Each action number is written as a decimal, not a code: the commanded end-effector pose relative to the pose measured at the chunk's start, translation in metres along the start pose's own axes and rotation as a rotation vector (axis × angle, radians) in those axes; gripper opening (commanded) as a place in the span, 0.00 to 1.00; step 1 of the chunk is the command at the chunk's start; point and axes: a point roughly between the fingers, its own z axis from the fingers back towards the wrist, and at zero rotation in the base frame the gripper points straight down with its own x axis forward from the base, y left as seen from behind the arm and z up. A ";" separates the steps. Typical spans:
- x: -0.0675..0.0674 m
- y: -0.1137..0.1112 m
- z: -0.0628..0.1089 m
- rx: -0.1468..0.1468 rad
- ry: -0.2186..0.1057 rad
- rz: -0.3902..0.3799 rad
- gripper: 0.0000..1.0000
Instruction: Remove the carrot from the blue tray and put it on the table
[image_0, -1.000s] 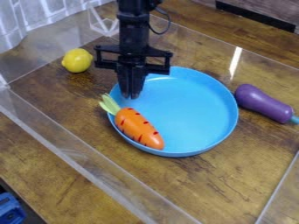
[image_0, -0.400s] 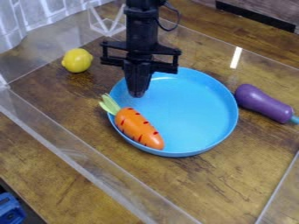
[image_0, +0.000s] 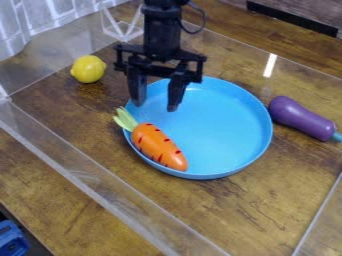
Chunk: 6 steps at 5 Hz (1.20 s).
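Inspecting your station, you have 1 target: the carrot (image_0: 159, 147), lying in the tray (image_0: 225, 118) beside its rim, on the side nearer the camera. Its leafy end reaches the rim, and its orange body angles away from the leaves along the tray's edge. The tray rests on the table (image_0: 80, 180).

Your gripper (image_0: 156, 99) is above the far part of the tray, its 2 fingers spread apart with nothing between them. It is clear of the carrot.

Step in hand, as judged: approach, ahead of the grasp. Removal is outstanding.

Next move: bring the gripper toward the camera until it is over the orange body, turn the fingers to straddle its narrow width, then lower and close. Aim for the thick part; the leaves would likely give you a poor hold. Watch the rim, which 1 finger could catch on the way down. After the lift, clear the rim fully before setting the carrot on bare wood.
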 end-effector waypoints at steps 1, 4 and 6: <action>0.004 0.006 0.039 -0.019 -0.101 -0.028 1.00; -0.030 0.008 0.012 -0.056 -0.129 0.130 1.00; -0.024 -0.013 -0.017 -0.076 -0.144 0.201 1.00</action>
